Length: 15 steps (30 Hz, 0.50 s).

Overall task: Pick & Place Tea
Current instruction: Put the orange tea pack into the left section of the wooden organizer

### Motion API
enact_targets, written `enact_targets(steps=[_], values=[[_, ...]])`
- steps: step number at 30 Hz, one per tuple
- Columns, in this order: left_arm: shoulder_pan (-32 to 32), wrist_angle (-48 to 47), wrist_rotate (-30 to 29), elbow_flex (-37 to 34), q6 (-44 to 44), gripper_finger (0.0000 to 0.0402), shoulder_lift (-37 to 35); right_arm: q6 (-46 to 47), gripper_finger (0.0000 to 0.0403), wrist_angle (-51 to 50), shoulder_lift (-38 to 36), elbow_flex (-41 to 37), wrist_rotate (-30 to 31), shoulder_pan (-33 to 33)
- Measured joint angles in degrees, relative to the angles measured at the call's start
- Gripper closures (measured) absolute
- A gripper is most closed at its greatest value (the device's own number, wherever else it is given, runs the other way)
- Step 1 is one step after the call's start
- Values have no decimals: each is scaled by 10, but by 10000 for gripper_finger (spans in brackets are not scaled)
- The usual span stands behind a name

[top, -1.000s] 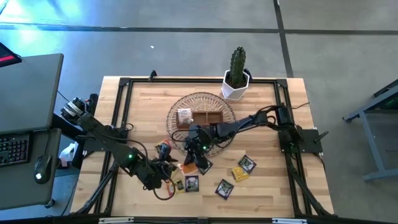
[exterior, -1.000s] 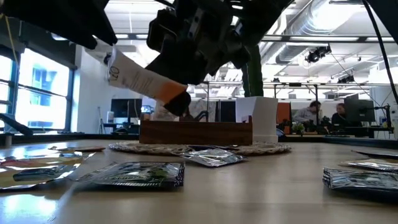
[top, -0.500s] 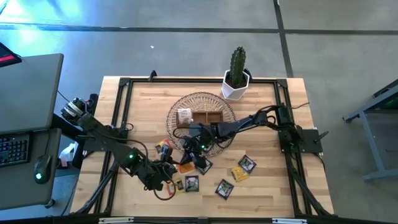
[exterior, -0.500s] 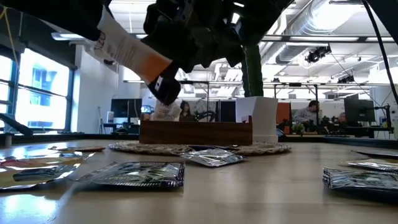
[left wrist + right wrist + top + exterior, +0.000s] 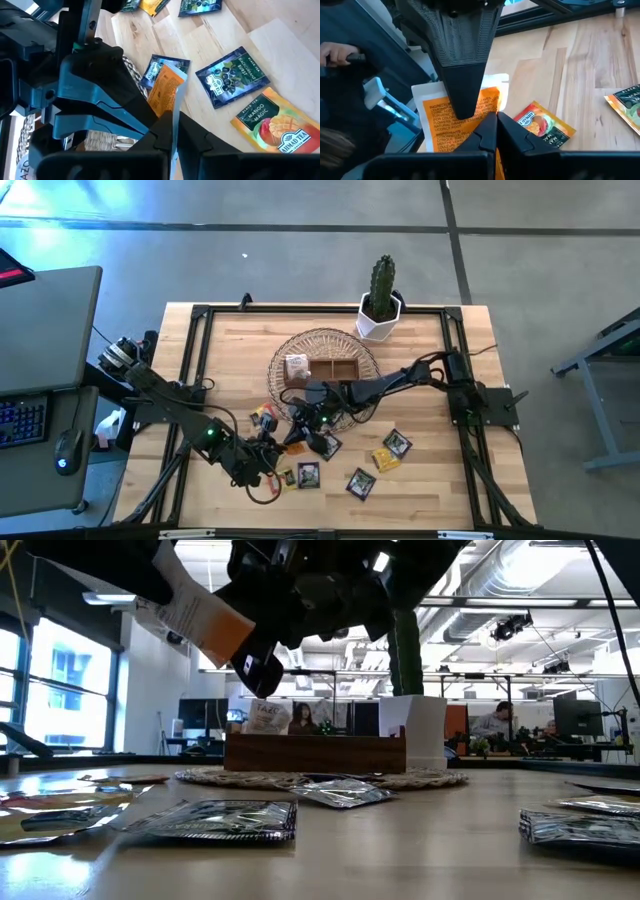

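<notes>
Both grippers pinched on one orange-and-white tea packet, mid-air, centre of the high view.

Right gripper [image 5: 490,122] is closed on the orange-and-white packet [image 5: 457,117]; the left gripper [image 5: 172,122] is clamped on the same packet's opposite edge. In the low view the packet [image 5: 195,615] hangs tilted at upper left, above the table [image 5: 430,480]. In the high view the grippers meet just below the wicker basket [image 5: 372,363], which holds the wooden box [image 5: 340,368]. Beyond them, loose packets on the wood: a blue blackcurrant packet [image 5: 234,77], a mango packet [image 5: 272,122], more toward the lower right of the high view [image 5: 397,443]. Potted cactus [image 5: 381,298] at the top edge.
</notes>
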Motion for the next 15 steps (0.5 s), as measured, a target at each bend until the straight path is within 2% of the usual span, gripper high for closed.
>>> enact_targets(steps=[4, 8, 15], values=[[0, 0, 9, 0, 0, 380, 0, 0, 381, -1, 0, 0, 0, 1], [0, 0, 23, 0, -1, 397, 0, 0, 347, -5, 0, 0, -1, -2], [0, 0, 33, 0, -4, 399, 0, 0, 288, -6, 0, 0, -2, -2]])
